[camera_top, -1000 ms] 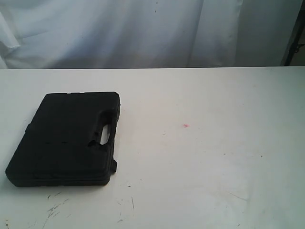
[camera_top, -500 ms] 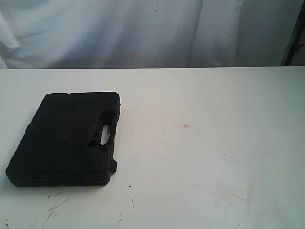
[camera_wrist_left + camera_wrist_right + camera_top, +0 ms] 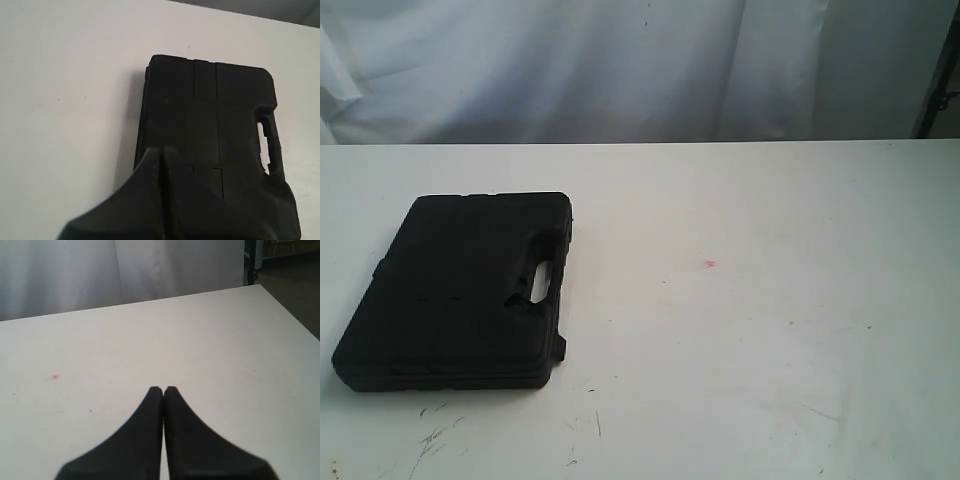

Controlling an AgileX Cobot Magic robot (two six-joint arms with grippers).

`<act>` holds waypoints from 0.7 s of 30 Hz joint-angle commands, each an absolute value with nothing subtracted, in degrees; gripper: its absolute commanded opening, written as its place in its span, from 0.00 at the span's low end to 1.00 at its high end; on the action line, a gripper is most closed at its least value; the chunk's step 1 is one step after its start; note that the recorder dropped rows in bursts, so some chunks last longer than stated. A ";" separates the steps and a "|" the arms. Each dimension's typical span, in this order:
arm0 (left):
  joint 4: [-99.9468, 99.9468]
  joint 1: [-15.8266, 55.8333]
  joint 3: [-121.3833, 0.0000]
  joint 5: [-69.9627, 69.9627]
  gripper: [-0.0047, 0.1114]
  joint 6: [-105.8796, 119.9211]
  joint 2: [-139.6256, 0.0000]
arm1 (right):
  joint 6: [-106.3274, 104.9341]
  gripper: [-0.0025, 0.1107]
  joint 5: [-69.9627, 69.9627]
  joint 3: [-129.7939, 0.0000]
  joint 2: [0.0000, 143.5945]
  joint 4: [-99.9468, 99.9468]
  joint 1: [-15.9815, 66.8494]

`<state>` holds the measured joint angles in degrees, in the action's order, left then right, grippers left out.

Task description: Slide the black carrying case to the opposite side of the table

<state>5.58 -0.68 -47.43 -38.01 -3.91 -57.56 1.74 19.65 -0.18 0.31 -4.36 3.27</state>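
Note:
The black carrying case (image 3: 455, 290) lies flat on the left part of the white table (image 3: 740, 330), its handle slot facing the middle. No arm shows in the exterior view. The left wrist view looks down on the case (image 3: 215, 125), and my left gripper (image 3: 161, 150) hangs above its near edge with both fingers pressed together, holding nothing. In the right wrist view my right gripper (image 3: 163, 389) is shut too, over the bare table (image 3: 200, 340), with the case out of that view.
A tiny red spot (image 3: 709, 264) marks the tabletop right of the case, also seen as a red spot (image 3: 54, 377) from the right wrist. Dark scratch marks (image 3: 435, 435) lie near the front edge. A white curtain (image 3: 620, 70) hangs behind the table.

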 commanded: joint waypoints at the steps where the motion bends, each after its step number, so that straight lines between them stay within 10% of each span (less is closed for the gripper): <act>1: 11.09 -0.45 -47.95 -37.23 0.04 -4.21 -60.47 | 1.99 0.02 19.77 0.00 0.00 -3.86 3.31; 21: 16.95 16.65 -68.95 -48.44 0.04 1.36 -95.70 | 1.99 0.02 19.77 0.00 0.00 -3.86 3.31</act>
<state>17.50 14.45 -66.24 -47.86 3.07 -92.69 1.74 19.75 -0.18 0.31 -4.36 3.27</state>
